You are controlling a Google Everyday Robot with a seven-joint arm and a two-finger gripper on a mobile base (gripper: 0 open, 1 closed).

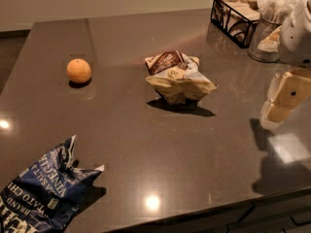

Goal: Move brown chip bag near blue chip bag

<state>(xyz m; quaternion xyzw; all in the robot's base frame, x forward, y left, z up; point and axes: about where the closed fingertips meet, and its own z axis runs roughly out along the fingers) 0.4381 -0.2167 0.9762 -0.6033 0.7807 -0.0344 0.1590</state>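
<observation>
The brown chip bag (179,79) is a crumpled tan and cream bag with a dark brown panel, and it sits on the dark countertop (146,144) a little right of centre. The blue chip bag (41,193) is navy with white lettering and a torn top. It lies at the front left corner, partly cut off by the picture's edge. My gripper (276,114) hangs above the counter's right side, to the right of the brown bag and well apart from it. It holds nothing that I can see.
An orange (78,71) sits at the left, behind the blue bag. A black wire holder (235,16) and a glass jar of packets (266,38) stand at the back right. The counter's front edge runs along the bottom right.
</observation>
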